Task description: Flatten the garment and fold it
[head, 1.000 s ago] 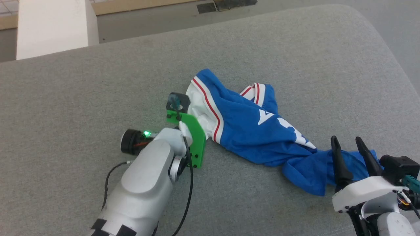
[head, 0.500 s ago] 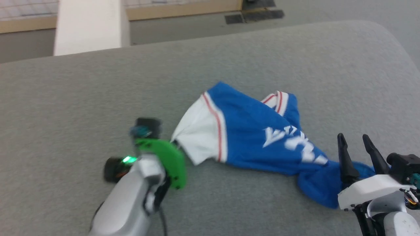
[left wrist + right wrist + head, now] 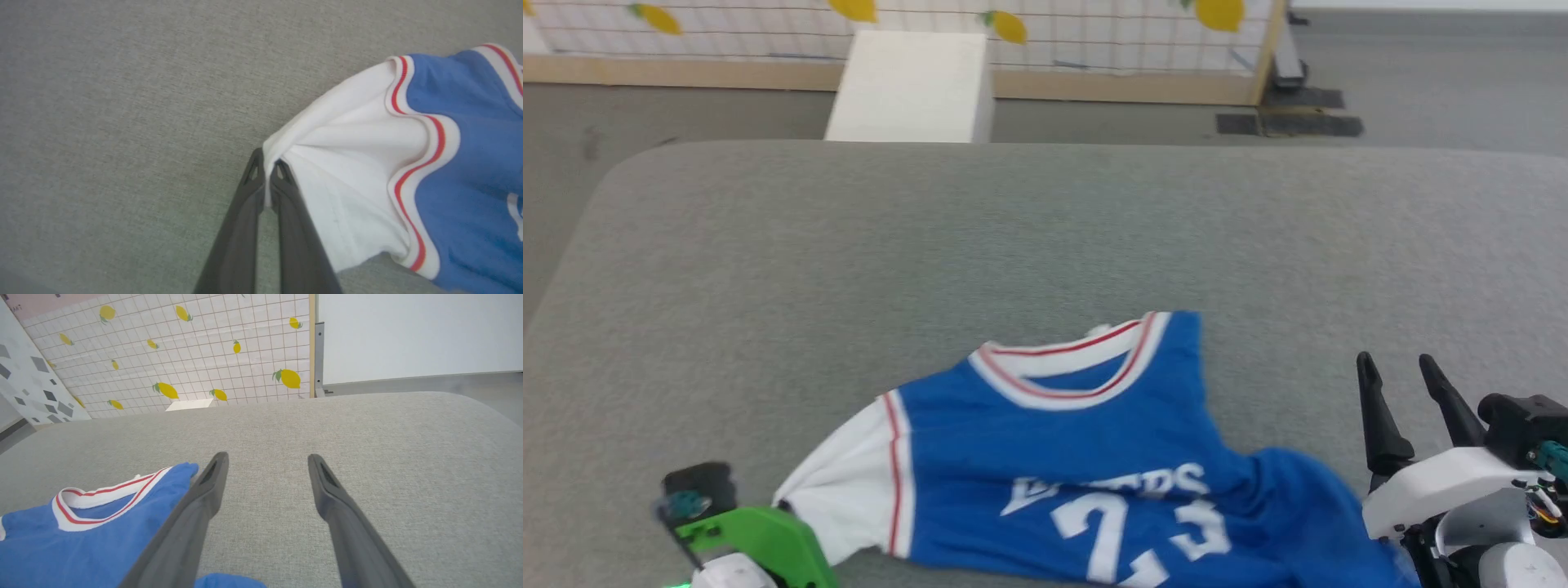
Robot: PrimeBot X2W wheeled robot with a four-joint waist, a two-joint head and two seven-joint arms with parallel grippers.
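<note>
closer in, left gripper [image 3: 267, 169] pinches garment [image 3: 474, 183] by its sleeve [image 3: 347, 163]; right gripper [image 3: 267, 461] gapes empty.

Garment [image 3: 1094, 441]: bright blue, white sleeve, red-striped white trim, white lettering. Desk [image 3: 1013, 229]: plain grey. Right tool [image 3: 267, 456]: dark grey. Wall panel [image 3: 184, 355] beyond it: white grid, yellow lemons.

The left claw [image 3: 267, 173], spread open a second ago, has pinched shut on the edge of the white sleeve [image 3: 355, 163] and drawn it leftward, so the garment [image 3: 1054, 441], earlier twisted in a bunch, now lies opened out with its collar [image 3: 1070, 371] and number [image 3: 1111, 539] showing.
</note>
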